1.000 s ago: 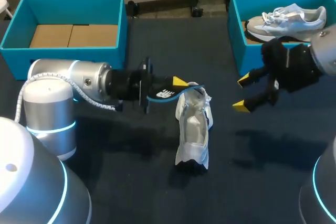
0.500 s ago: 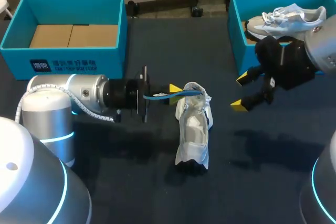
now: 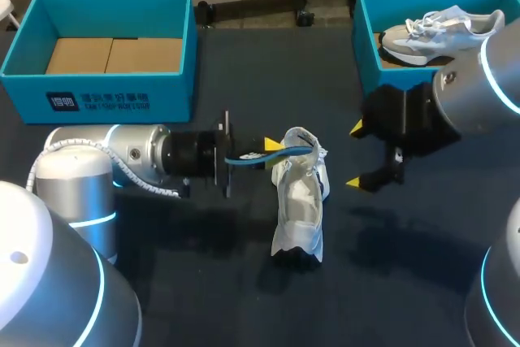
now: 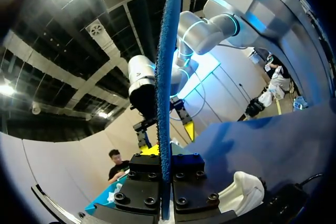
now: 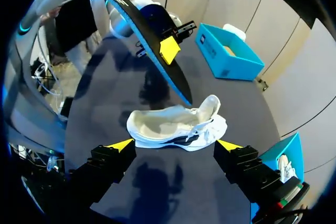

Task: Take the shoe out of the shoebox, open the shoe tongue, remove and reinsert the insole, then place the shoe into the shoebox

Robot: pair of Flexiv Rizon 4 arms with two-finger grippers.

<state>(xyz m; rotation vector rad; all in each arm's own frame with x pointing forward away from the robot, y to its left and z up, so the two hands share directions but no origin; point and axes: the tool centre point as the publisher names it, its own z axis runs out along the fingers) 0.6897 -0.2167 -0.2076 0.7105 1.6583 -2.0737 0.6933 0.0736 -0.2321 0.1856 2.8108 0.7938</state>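
Our left gripper (image 3: pixel 272 149): jaws closed on the blue insole (image 4: pixel 167 77), its tip at the far end of the shoe (image 3: pixel 298 201). Our right gripper (image 3: pixel 356 155): jaws wide apart, holding nothing, right of the shoe. Shoe: lying on the table (image 3: pixel 203 282), mid-scene.

Two open teal shoeboxes (image 3: pixel 97 99) (image 3: pixel 367 46), two pale grey-white shoes (image 3: pixel 299 201) (image 3: pixel 447 26), one blue insole (image 3: pixel 268 154)

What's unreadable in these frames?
Head view: insole front end over the shoe; how high above it, unclear.
Head view: right arm covers part of the second shoe in the shoebox.
Left wrist view: left claw hides most of the shoe; insole edge-on only.
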